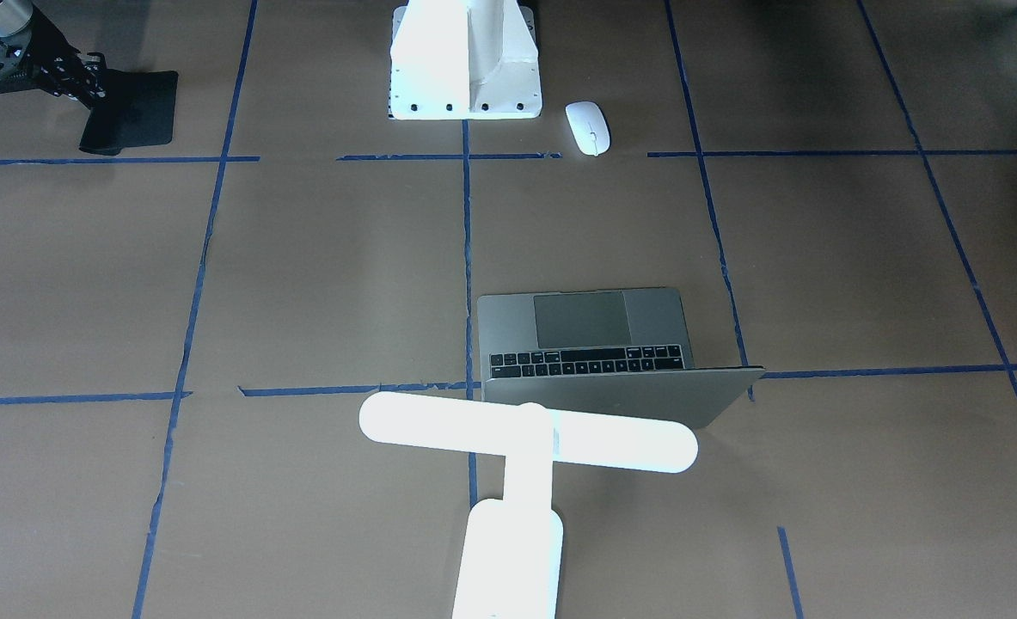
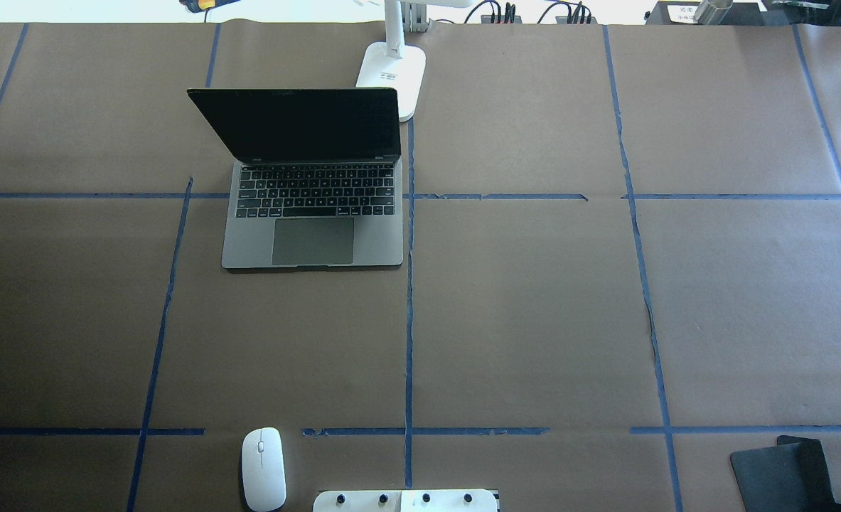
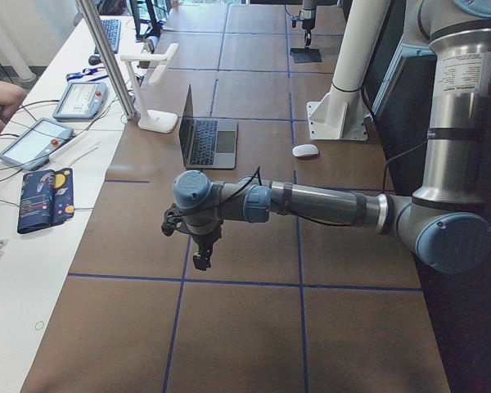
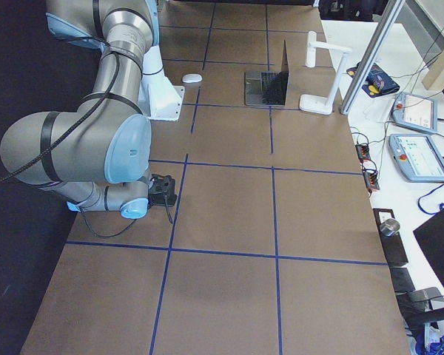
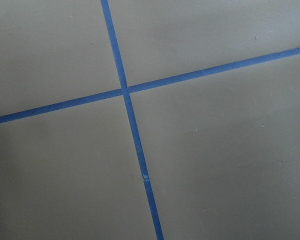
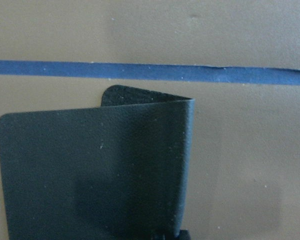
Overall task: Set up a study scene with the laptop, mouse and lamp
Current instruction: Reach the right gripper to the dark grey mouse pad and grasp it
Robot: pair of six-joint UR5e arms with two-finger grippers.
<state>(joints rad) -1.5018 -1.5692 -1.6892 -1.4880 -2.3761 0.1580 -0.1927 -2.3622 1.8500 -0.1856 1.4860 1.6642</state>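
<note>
The grey laptop (image 1: pixel 585 344) stands open in the middle of the table, its dark screen (image 2: pixel 306 124) up. The white lamp (image 1: pixel 525 438) stands just behind it, with its base (image 2: pixel 392 71) at the far edge. The white mouse (image 1: pixel 588 127) lies beside the robot's pedestal, also seen from overhead (image 2: pixel 263 468). My right gripper (image 1: pixel 87 82) is at the near right corner, closing on one edge of a black pad (image 1: pixel 134 107), which curls up (image 6: pixel 95 170). My left gripper (image 3: pixel 202 260) hangs over bare table far to the left. I cannot tell whether it is open or shut.
The white flared pedestal (image 1: pixel 465 60) with bolt holes stands at the robot's edge. Blue tape lines (image 5: pixel 130 115) divide the brown table. A side bench with teach pendants (image 3: pixel 37 139) and an aluminium post (image 3: pixel 106 57) runs along the far edge.
</note>
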